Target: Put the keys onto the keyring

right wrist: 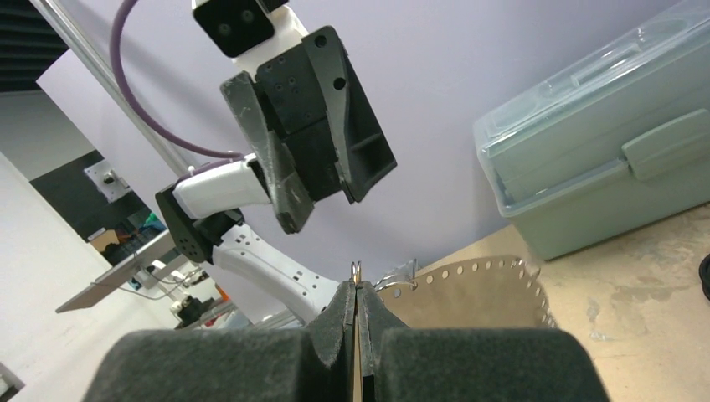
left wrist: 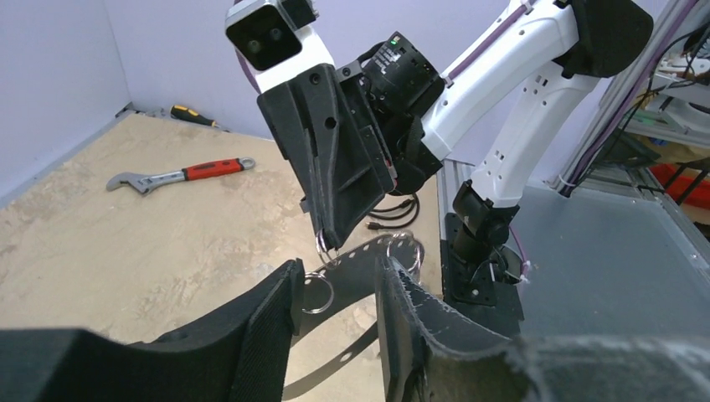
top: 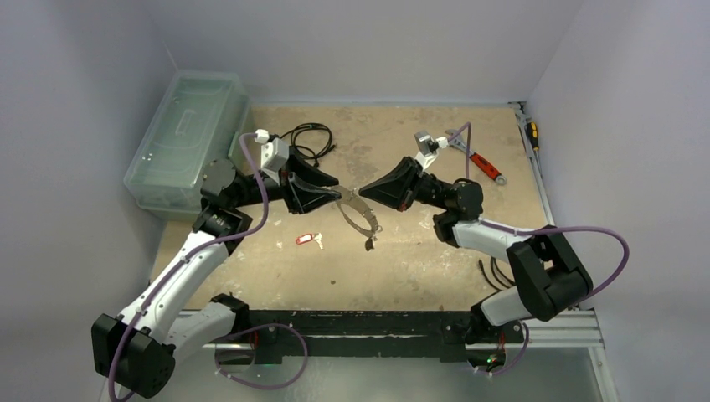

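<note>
The keyring (top: 358, 216) is a thin perforated metal band bent into a loop, hanging between the two grippers above the table. My right gripper (top: 362, 191) (right wrist: 357, 289) is shut on its top edge, where a small split ring pokes up between the pads. My left gripper (top: 335, 191) (left wrist: 339, 276) faces it with jaws apart and empty. A split ring (left wrist: 316, 293) hangs beside the left finger. A key with a red tag (top: 308, 239) lies on the table below the left gripper. A dark-headed key (top: 368, 244) dangles at the loop's bottom.
A red-handled wrench (top: 484, 164) (left wrist: 180, 174) lies at the back right, with a screwdriver (top: 532, 134) by the right wall. A coiled black cable (top: 308, 138) sits at the back. A translucent green toolbox (top: 184, 138) (right wrist: 603, 159) stands at the left edge.
</note>
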Motion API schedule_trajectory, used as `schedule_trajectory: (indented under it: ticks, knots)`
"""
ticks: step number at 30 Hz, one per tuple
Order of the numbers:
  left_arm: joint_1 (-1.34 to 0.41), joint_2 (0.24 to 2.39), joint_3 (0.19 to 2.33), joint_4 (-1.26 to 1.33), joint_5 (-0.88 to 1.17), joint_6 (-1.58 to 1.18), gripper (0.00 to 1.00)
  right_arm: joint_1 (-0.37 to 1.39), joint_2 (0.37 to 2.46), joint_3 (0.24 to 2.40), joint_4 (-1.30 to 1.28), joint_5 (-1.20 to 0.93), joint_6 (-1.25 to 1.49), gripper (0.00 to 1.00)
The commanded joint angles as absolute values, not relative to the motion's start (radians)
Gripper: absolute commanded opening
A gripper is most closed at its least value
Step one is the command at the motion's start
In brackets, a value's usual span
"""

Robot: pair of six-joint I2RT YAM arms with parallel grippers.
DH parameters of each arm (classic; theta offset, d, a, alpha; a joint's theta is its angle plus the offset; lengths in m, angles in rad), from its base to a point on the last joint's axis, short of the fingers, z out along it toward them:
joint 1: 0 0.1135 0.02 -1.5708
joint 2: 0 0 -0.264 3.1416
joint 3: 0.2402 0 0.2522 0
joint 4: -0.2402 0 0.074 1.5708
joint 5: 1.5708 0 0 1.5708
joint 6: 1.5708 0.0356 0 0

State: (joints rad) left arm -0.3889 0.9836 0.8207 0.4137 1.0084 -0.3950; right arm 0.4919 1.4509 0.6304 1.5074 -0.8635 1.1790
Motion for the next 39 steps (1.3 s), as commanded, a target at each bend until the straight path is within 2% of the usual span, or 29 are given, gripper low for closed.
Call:
schedule_trajectory:
  ticks: [1,6,18,39]
  knots:
    - [-0.396,0.998,0.787,0.531,0.968,-0.482,0.36,0.495,1.435,0.682,1.832,-0.864,1.207,0.00]
    - [-0.408,1.009,0.779,0.550,0.957,-0.505,0.32,0.497,1.435,0.685,1.832,-0.857,1.205,0.00]
    - [-0.433,1.025,0.753,0.600,0.966,-0.544,0.30,0.516,1.430,0.700,1.782,-0.841,1.157,0.00]
    - [-0.455,1.051,0.753,0.595,0.962,-0.545,0.18,0.556,1.381,0.697,1.618,-0.813,1.014,0.00]
